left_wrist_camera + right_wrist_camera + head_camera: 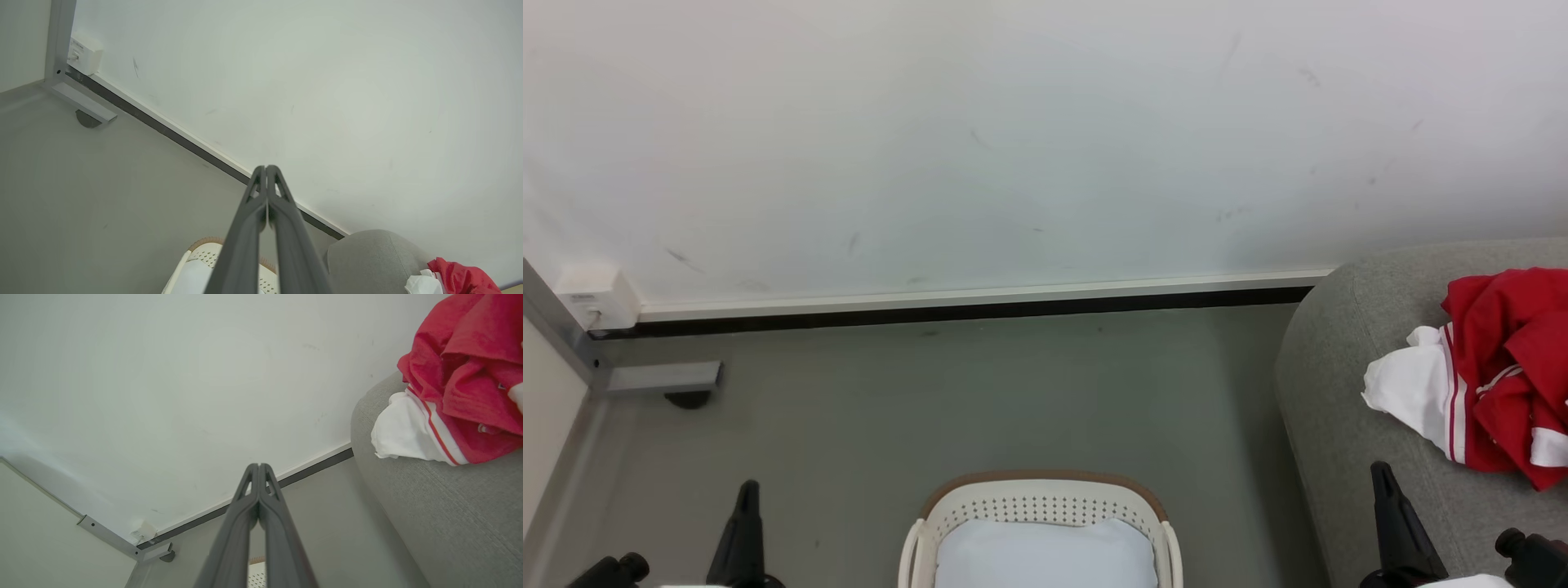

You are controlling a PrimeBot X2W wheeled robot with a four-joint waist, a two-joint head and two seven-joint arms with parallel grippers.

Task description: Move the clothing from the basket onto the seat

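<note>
At far left, at the foot of the white wall point(1013, 147): a small white box point(596, 298), mounted beside a grey metal post point(556, 327).

At lower left: left gripper point(749, 490), pointing up over the bare grey floor point(931, 392). Fingers pressed fully together, with nothing between them. Same closure seen in the left wrist view, with both fingers meeting along their length up to the tips.

At bottom centre: basket point(1045, 494), standing on the floor and cut off by the lower edge. Brown rim and perforated white wall visible. Inside it, a plain white pad point(1045, 555).

Right of the basket and apart from it: seat point(1347, 384), its rounded grey corner close to the wall.

At lower right: right gripper point(1380, 469), set in front of the seat's near edge. Fingers closed tight, tip to tip, and empty.

At far right: clothing point(1503, 367), bunched on top of the seat. Red folds, with a white panel and striped trim turned toward the seat's left edge. Partly cut off by the right edge of the head view. Well apart from both grippers.
</note>
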